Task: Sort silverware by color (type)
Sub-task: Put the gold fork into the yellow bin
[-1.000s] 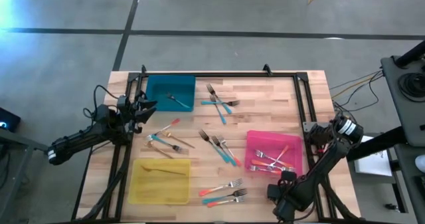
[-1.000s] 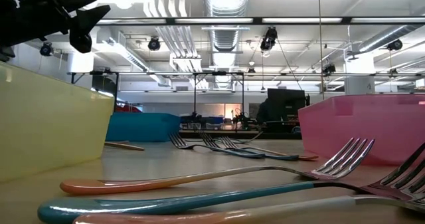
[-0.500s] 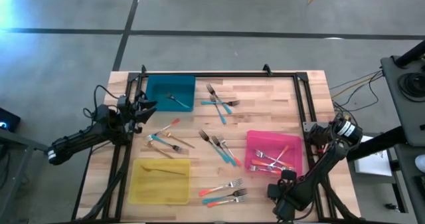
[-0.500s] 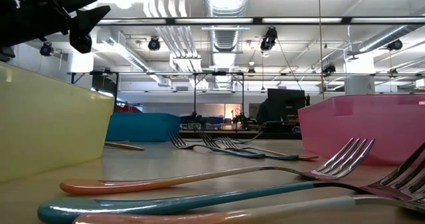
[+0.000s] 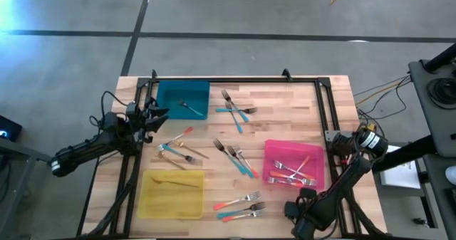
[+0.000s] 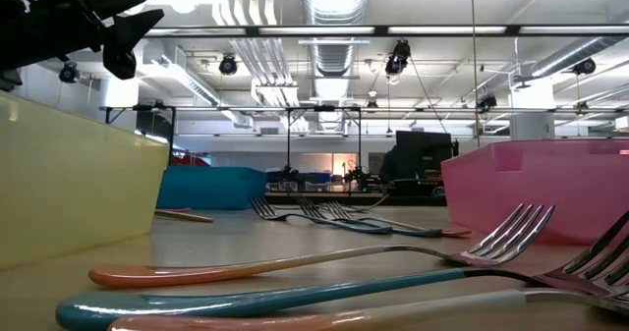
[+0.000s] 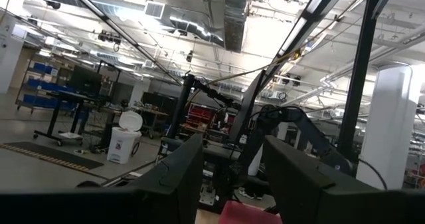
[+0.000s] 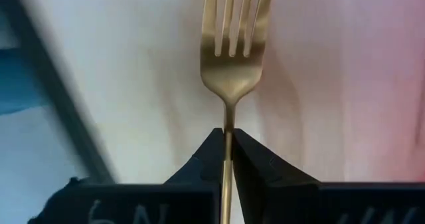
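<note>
My right gripper (image 8: 228, 141) is shut on an all-gold fork (image 8: 230, 58) whose tines stick out beyond the fingertips. In the high view this gripper (image 5: 298, 211) is at the table's near edge, just in front of the pink tray (image 5: 271, 151). My left gripper (image 5: 154, 115) waits open beside the teal tray (image 5: 167, 90), raised and tilted upward with nothing between its fingers (image 7: 179, 177). Loose forks with teal, pink and gold handles lie flat on the wood (image 5: 235, 158), (image 5: 178, 151), (image 5: 239, 206), (image 5: 235, 110). My right gripper pinches the gold fork's thin handle just behind the neck (image 8: 228, 132) between its two fingertips. The fingers come steeply from above. The handle runs back between them and the tines (image 8: 232, 18) point away. Whether the fork still rests on anything I cannot tell.
The pink tray holds several forks (image 5: 292, 172); the teal tray holds one (image 5: 189, 106), and the yellow tray (image 5: 153, 204) a gold one (image 5: 174, 181). A black frame (image 5: 324, 105) runs along the table's far, left and right sides. In the low view, forks (image 6: 295, 262) lie close to the near edge.
My right gripper has shifted a little toward the table's near edge, away from the pink tray. The forks on the table and in the trays lie as before.
</note>
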`<state>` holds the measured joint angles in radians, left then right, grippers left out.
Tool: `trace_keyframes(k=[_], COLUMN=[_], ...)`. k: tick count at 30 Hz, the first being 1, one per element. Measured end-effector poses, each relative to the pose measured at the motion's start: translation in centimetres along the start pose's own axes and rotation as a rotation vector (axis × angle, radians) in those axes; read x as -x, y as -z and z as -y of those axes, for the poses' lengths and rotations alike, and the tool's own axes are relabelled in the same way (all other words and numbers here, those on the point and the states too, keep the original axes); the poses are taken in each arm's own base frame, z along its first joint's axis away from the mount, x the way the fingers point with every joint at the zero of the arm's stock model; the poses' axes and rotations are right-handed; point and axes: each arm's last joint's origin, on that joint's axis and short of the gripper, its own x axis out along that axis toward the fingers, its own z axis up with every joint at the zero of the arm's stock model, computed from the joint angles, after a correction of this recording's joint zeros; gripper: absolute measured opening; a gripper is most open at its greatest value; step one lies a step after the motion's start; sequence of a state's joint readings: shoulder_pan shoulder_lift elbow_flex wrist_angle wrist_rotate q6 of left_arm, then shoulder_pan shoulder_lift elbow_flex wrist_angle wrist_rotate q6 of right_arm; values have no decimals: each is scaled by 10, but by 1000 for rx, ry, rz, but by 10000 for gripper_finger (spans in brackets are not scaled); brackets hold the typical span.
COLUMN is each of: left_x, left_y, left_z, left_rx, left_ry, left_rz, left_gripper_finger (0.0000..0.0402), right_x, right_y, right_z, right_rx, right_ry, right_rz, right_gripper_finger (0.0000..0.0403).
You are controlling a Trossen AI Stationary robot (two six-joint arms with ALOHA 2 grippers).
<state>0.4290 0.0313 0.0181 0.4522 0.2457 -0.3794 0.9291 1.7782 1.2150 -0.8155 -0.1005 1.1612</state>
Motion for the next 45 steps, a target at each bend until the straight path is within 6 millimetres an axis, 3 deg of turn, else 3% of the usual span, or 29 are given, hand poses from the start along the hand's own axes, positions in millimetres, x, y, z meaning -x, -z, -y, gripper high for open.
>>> trace_keyframes(k=[6, 12, 15, 21, 26, 30, 35, 39, 45], left_x=[0, 0, 0, 0, 0, 0, 0, 0, 0], left_y=[0, 0, 0, 0, 0, 0, 1, 1, 1], left_z=[0, 0, 0, 0, 0, 0, 0, 0, -1], left_rx=[1, 1, 1, 1, 1, 1, 2, 3, 4], left_ry=[-1, -1, -1, -1, -2, -2, -3, -5, -6], left_rz=[-3, -4, -4, -3, -4, -4, -9, -11, -14], left_gripper_finger=[141, 141, 141, 141, 141, 141, 141, 141, 141], right_x=[27, 64, 79, 97, 111, 115, 111, 104, 91], right_y=[-13, -47, -68, -121, -169, -200, -230, -247, -263], right_z=[-21, -37, -42, -43, -32, -13, 14, 29, 40], right_rx=[112, 226, 292, 444, 534, 564, 445, 397, 402], right_ry=[-30, 170, 271, 318, 216, 130, -34, -165, -216], right_rz=[211, 866, 1085, 1312, 1499, 1520, 1485, 1455, 1479], right_gripper_finger=[11, 10, 10, 9, 9, 9, 9, 9, 9])
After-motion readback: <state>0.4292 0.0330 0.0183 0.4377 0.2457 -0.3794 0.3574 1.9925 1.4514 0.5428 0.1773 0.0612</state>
